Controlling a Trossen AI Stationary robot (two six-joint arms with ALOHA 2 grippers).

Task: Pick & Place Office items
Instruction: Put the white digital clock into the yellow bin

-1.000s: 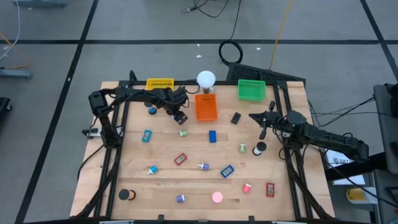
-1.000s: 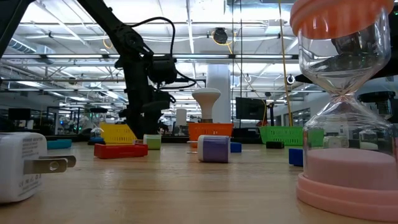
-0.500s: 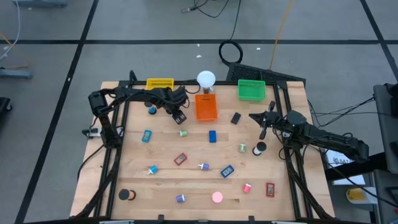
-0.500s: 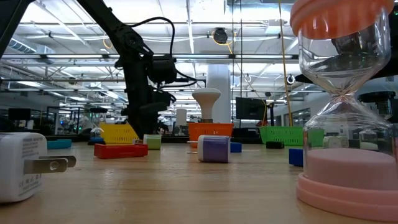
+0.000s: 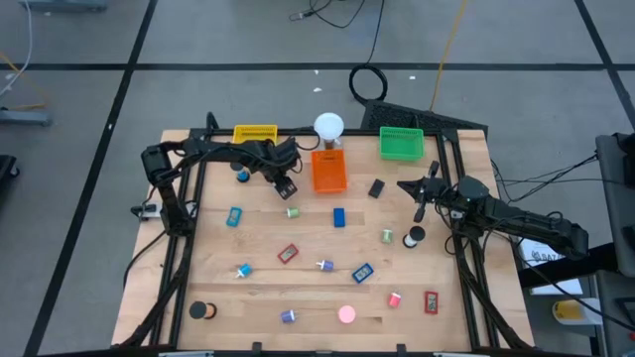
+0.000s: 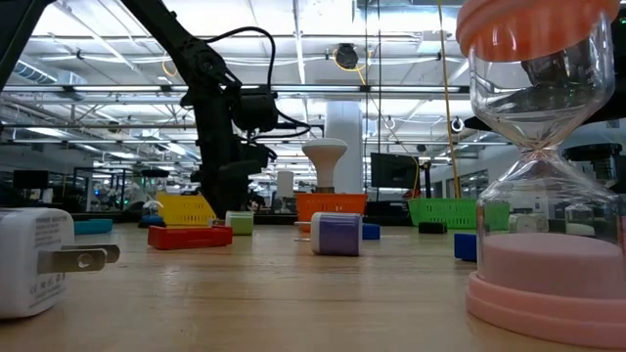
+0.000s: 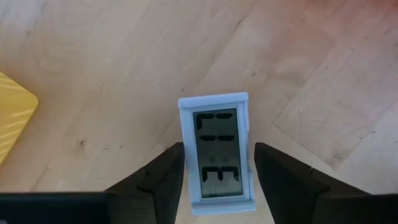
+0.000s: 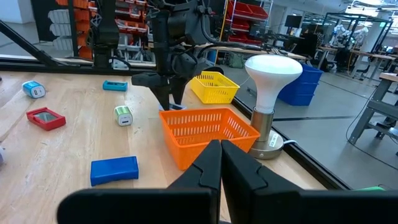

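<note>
Left gripper (image 5: 287, 185) is down at the wooden table (image 5: 258, 297), just beside the orange basket (image 5: 329, 171), between it and the yellow basket (image 5: 255, 133). In the left wrist view its fingers (image 7: 163, 180) straddle a small white-framed digital clock (image 7: 217, 152) with a dark segmented display. The clock sits between the fingers with a thin gap visible on each side, so the jaws are parted around it, not clamped. The clock lies flat on the wood.

Right gripper (image 5: 420, 205) is over the right part of the table, near the black block (image 5: 376, 188) and the black roll (image 5: 414, 237). Its jaws are pressed together with nothing between them, as seen in the right wrist view (image 8: 220, 163).

The other office items are spread over the table:
- blue block (image 5: 339, 217) near the middle
- red-framed piece (image 5: 288, 254) nearer the front, another red one (image 5: 431, 301) at front right
- teal block (image 5: 233, 216) on the left
- pink roll (image 5: 346, 315) and black roll (image 5: 201, 310) along the front edge
- small green-and-white piece (image 5: 292, 211) just in front of the left gripper

The green basket (image 5: 401, 145) is at the back right. The white globe lamp (image 5: 328, 127) stands behind the orange basket.

In the low view, a pink hourglass (image 6: 533, 166) and a white plug adapter (image 6: 39, 259) sit close to the camera.
</note>
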